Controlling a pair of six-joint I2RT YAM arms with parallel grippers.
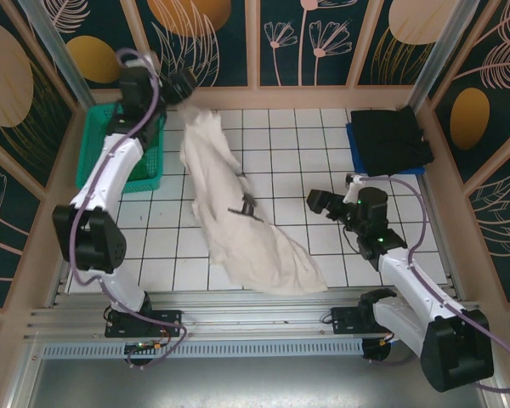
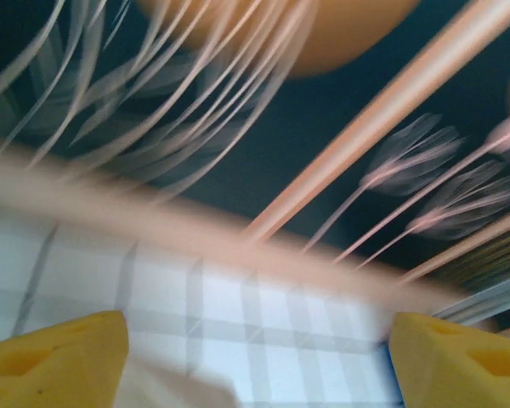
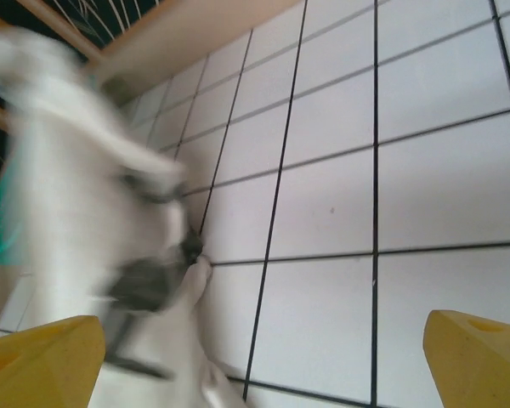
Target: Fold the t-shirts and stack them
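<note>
Hovering wide open, my left gripper [image 1: 187, 85] hangs at the far end of the cream-white t-shirt [image 1: 229, 204] sprawled diagonally across the table [image 1: 306, 144], my right gripper [image 1: 316, 201] gaping empty beside it, black t-shirt [image 1: 391, 136] folded far-right.

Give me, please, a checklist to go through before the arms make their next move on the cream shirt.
1. Cream shirt spread flat for folding: not ok. It lies bunched in a long diagonal heap on the tiled table.
2. Left claw gripping cloth: not ok. Its fingers stand wide apart, with blurred pale cloth just below.
3. Right claw free to grasp: ok. It is open, empty and beside the cream shirt.
4. Stack spot ready: ok. A folded black shirt lies in the far right corner.
5. Teal basket empty: cannot tell, as it is partly hidden.
</note>
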